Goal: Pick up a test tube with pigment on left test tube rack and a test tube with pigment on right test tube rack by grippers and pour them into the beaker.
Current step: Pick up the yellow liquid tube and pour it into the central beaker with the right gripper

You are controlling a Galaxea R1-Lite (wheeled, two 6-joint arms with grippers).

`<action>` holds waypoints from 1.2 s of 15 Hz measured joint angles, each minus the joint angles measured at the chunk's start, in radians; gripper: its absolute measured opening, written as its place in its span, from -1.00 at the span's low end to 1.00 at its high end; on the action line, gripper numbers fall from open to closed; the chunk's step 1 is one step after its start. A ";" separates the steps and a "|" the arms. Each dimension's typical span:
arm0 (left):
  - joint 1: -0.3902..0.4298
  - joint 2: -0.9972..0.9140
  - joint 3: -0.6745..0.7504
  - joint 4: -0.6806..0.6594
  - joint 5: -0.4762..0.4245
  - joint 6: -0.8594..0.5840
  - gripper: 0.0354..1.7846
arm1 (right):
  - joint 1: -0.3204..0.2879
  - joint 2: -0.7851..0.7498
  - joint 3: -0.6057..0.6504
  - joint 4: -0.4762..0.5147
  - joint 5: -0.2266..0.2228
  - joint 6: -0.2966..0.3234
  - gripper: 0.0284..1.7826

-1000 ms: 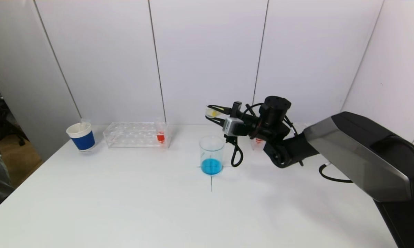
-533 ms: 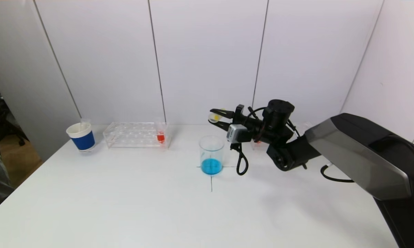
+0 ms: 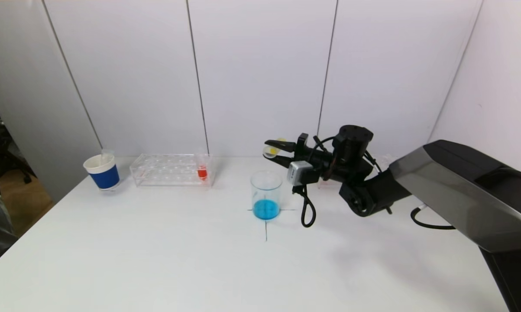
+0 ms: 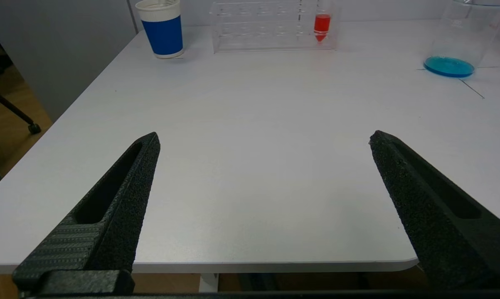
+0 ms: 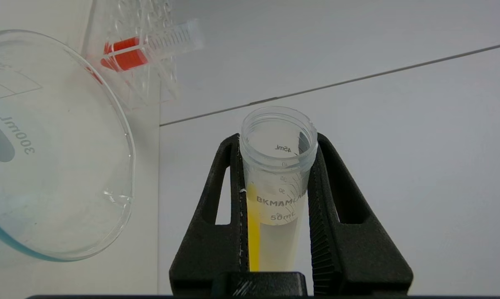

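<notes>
Partly hidden or cut off

Right rack (image 3: 325,184) mostly behind right arm; beaker (image 4: 461,37) rim cropped in left wrist view; cup (image 3: 102,171) contents indiscernible.

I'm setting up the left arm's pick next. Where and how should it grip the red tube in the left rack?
Grip the red tube on its clear upper part, above the rack top, coming from above with the jaws either side of it. It stands upright in the end slot nearest the beaker, so only the top looks free. The left gripper is open, off the near table edge.
</notes>
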State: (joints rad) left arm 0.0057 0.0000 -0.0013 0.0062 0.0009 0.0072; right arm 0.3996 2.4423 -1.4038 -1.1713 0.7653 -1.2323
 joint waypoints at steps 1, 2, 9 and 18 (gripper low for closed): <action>0.000 0.000 0.000 0.000 0.000 0.000 0.98 | 0.000 -0.004 0.002 0.003 0.000 -0.001 -0.50; 0.000 0.000 0.000 0.000 0.000 0.000 0.98 | 0.000 -0.007 0.003 0.005 -0.001 -0.004 -0.50; 0.000 0.000 0.000 0.000 0.001 0.000 0.98 | -0.001 -0.018 -0.012 0.043 -0.004 -0.035 -0.50; -0.004 0.000 0.000 0.000 0.000 0.000 0.98 | -0.001 -0.046 -0.020 0.146 0.006 -0.158 -0.50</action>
State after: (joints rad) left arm 0.0013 0.0000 -0.0013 0.0057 0.0009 0.0077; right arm 0.3983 2.3968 -1.4234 -1.0255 0.7715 -1.3902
